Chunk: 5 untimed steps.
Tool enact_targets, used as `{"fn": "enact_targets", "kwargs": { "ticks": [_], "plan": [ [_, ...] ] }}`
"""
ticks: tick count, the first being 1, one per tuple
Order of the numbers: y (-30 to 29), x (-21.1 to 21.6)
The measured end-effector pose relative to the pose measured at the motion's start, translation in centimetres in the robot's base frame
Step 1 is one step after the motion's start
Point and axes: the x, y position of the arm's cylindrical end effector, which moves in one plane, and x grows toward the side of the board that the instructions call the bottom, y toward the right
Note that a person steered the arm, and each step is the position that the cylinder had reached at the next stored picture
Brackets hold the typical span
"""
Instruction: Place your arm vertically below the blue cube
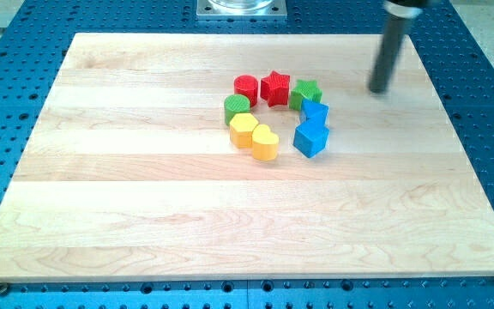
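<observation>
Blue cube [310, 138] flat on board, touching blue block [316, 112] above.

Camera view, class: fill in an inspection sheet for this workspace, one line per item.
Surface: pale wooden board on a blue perforated table.
Job's things: blue cube near the board's middle; another blue block touches it from above.
Clutter: red cylinder, red star, green star, green cylinder, yellow block, yellow heart, ringed closely together.
Grippers: none; my tip stands up and right of the blocks, apart.
Cables: nothing seen.
Surroundings: metal mount at the view's top.
</observation>
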Motion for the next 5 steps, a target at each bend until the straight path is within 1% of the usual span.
{"fn": "enact_targets", "kwargs": {
  "ticks": [1, 2, 3, 4, 5],
  "plan": [
    [-0.7, 6.3],
    [-2.8, 9.6],
    [-5.5, 9.7],
    [-6.7, 9.9],
    [-10.4, 11.4]
  ]
}}
